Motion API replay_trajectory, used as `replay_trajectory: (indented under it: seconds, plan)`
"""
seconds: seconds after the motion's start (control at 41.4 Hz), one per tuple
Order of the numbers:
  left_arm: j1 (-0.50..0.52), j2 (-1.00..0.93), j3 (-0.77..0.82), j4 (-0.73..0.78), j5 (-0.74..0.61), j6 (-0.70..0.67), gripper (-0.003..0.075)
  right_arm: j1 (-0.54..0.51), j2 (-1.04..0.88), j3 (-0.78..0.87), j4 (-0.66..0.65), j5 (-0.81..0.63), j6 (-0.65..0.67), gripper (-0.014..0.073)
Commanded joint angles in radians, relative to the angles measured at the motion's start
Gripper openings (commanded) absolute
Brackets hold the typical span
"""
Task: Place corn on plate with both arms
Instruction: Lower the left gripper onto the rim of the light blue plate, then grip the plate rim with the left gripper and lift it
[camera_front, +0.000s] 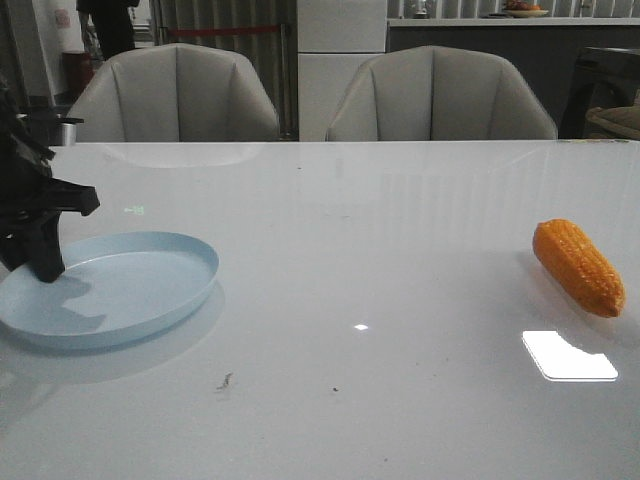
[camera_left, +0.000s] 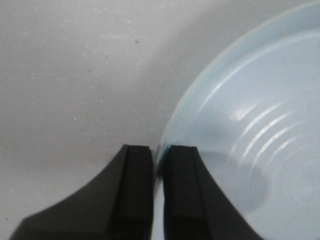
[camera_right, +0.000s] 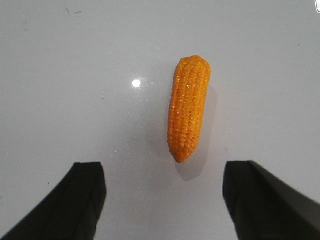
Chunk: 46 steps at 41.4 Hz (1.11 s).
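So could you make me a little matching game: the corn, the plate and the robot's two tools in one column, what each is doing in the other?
Things:
1. corn
2. plate
3. left tool
4. right tool

States:
A. shut on a pale blue rim
B. lying bare on the white table, far right
C. open wide above the cob, touching nothing
D. sitting at the table's left side, empty

Pairs: 1-B, 2-D, 3-A, 4-C
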Motion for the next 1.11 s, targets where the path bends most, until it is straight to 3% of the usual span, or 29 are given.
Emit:
replay_trajectory:
  seconds: [0.0, 0.241, 0.459, 0.628, 0.845, 1.086]
  plan:
    - [-0.005, -0.037, -0.018, 0.006, -0.005, -0.002, 0.0094, -0.001, -0.009, -0.035, 0.012, -0.055, -0.006, 0.0592]
    - [-0.005, -0.041, -0.077, 0.006, 0.069, -0.004, 0.0093, -0.001, -0.009, -0.035, 0.012, -0.045, -0.006, 0.0592]
    - [-0.005, -0.041, -0.249, -0.014, 0.187, -0.004, 0.0093, -0.001, -0.009, -0.035, 0.012, -0.042, -0.006, 0.0592]
    - [-0.005, -0.041, -0.409, -0.140, 0.257, -0.002, 0.0093, -0.001, -0.009, -0.035, 0.012, -0.041, -0.006, 0.0592]
    - [-0.015, -0.041, -0.505, -0.373, 0.267, -0.002, 0.0093, -0.001, -0.009, -0.035, 0.012, -0.041, -0.006, 0.0592]
    - [-0.107, -0.039, -0.509, -0.402, 0.269, -0.002, 0.0093, -0.001, -0.009, -0.035, 0.012, -0.041, -0.006, 0.0592]
